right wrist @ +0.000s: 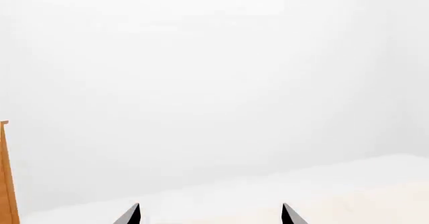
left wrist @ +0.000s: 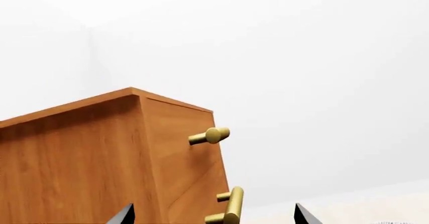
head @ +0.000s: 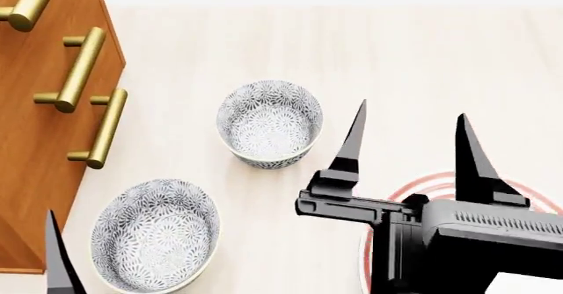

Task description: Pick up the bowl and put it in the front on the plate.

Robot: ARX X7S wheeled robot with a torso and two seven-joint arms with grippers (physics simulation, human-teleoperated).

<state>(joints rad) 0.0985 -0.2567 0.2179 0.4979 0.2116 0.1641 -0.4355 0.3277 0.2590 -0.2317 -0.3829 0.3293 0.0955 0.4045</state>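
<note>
Two patterned bowls stand on the table in the head view, one further back [head: 269, 122] and one nearer at the left [head: 157, 235]. Both are upright and empty. The white plate [head: 431, 183] with red rings shows only as an arc; my right arm hides most of it. My right gripper [head: 410, 119] is open above the plate's far side, to the right of the far bowl, and holds nothing. My left gripper [left wrist: 214, 216] is open and faces the wooden cabinet. One of its fingers [head: 58, 264] shows beside the near bowl.
A wooden cabinet [head: 39, 142] with brass bar handles [head: 81, 70] stands along the table's left side, close to the near bowl. The left wrist view shows its corner [left wrist: 140, 148] and handles [left wrist: 231, 209]. The right wrist view shows white wall and pale tabletop [right wrist: 348, 194].
</note>
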